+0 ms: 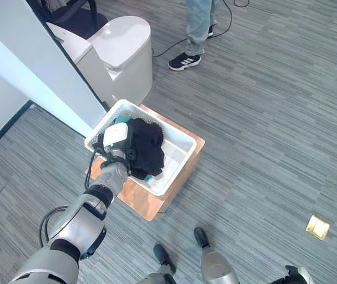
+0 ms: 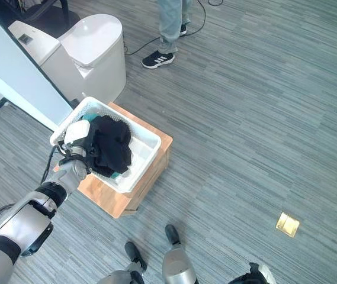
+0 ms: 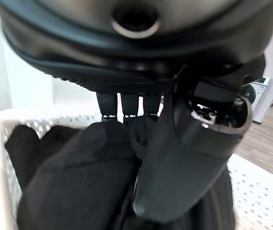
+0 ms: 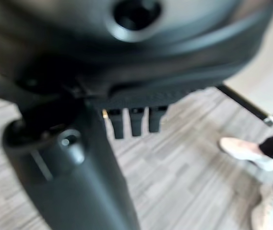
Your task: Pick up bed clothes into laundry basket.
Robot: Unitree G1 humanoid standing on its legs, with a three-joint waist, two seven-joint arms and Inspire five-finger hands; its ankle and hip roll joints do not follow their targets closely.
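The left hand (image 1: 122, 155) reaches over the near rim of the white laundry basket (image 1: 180, 155), and its fingers (image 3: 129, 106) reach forward at a slant into the black clothes (image 1: 147, 148) heaped inside. In the left wrist view their tips are buried in the dark cloth and the thumb (image 3: 174, 158) points down at the heap, so whether anything is pinched between them cannot be told. The clothes form a crumpled mound with no clear long axis; it fills the half of the basket right under the hand, with a bit of teal fabric (image 1: 148, 177) peeking out at the mound's edge just beside the wrist. The far half of the basket beyond the hand shows bare white floor. The basket sits on a low wooden table (image 1: 187, 171).

The right hand (image 4: 69, 158) hangs over the grey floor (image 4: 174, 163), its fingers (image 4: 136, 120) straight and holding nothing; pale shoes (image 4: 244, 151) of a person show beyond it, blurred. Well past the basket stand a white toilet (image 1: 124, 50) and another person's leg and dark shoe (image 1: 185, 60), cut off at the frame edge.
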